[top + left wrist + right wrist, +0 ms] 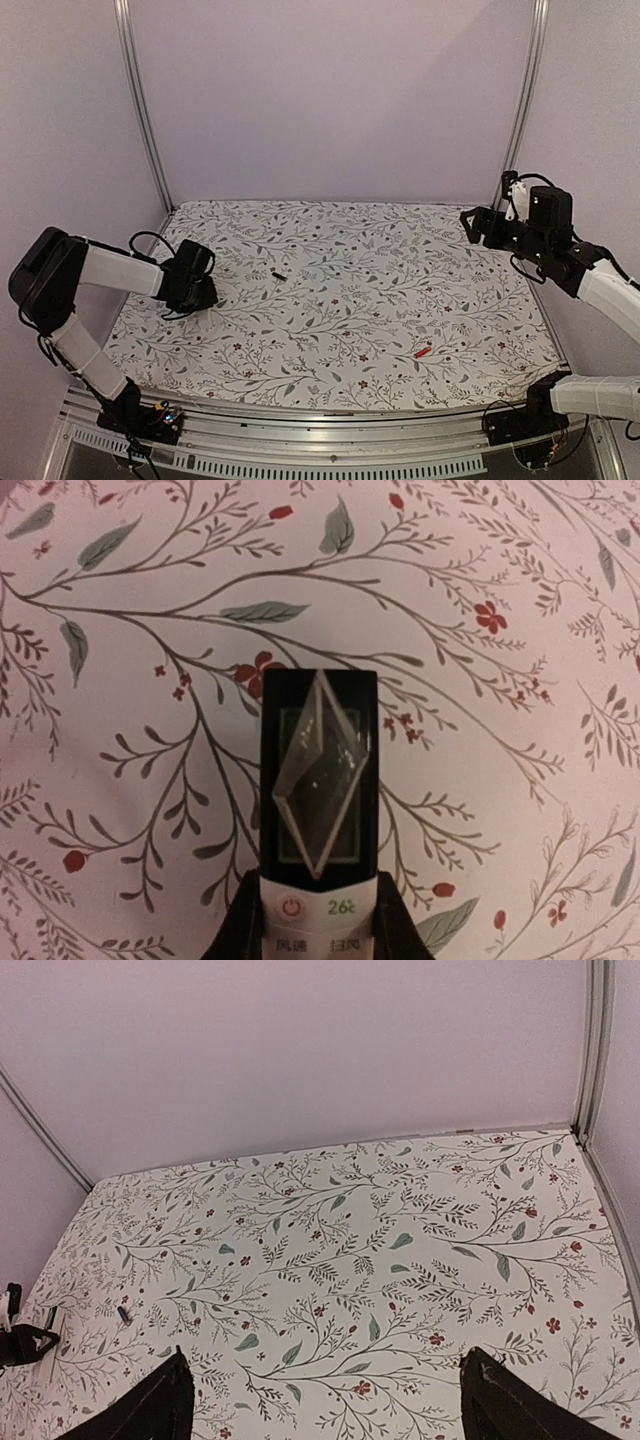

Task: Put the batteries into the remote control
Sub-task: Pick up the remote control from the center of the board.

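Note:
In the left wrist view the remote control (pixel 318 730) lies lengthwise on the floral cloth, dark display end pointing away and its white button end between my fingers. My left gripper (pixel 320 915) is shut on the remote control's white part, one finger (pixel 238 930) pressed against each long side. From above, the left gripper (pixel 192 285) sits low on the cloth at the left and hides the remote. The black battery (pixel 279 275) lies right of it. The red-orange battery (pixel 424 351) lies near the front right. My right gripper (pixel 478 225) hangs open high at the right, holding nothing.
The floral cloth (pixel 350 300) covers the whole table inside pale walls with metal corner posts (pixel 140 100). An aluminium rail (pixel 330 425) runs along the near edge. In the right wrist view the black battery (pixel 123 1314) shows far to the left.

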